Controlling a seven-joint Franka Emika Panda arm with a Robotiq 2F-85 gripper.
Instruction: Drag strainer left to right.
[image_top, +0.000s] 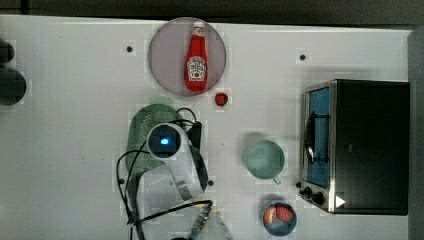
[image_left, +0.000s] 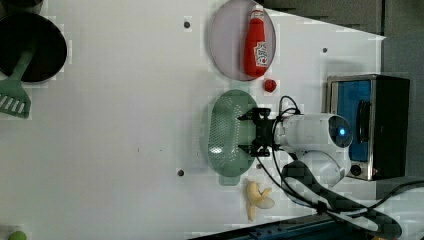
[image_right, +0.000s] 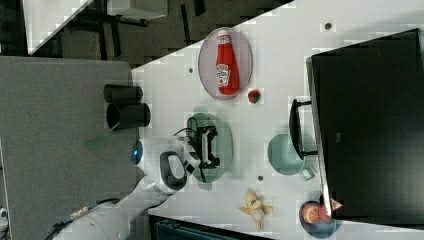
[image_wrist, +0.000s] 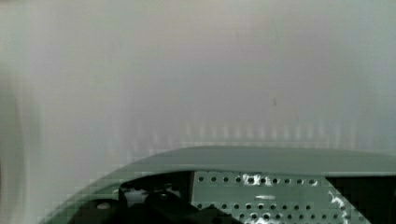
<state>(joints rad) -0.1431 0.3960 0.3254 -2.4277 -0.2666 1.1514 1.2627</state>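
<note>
Pale green oval perforated plastic strainer (image_left: 227, 132) flat on white table (image_left: 115, 130), mid-table, just below grey round plate (image_left: 225, 45) carrying red ketchup bottle (image_left: 256, 44) in left view. Black pincer (image_left: 250, 132) spread wide over strainer's bowl, gripping nothing. Round mint-green cup (image_top: 264, 159) well apart, nearer black toaster oven (image_top: 370, 145).

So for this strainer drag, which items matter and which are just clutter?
Job:
- strainer
- tool, open, over the strainer

Lying about:
- ketchup bottle on plate
- strawberry
- cup
- toaster oven
- banana
- fruit bowl
</note>
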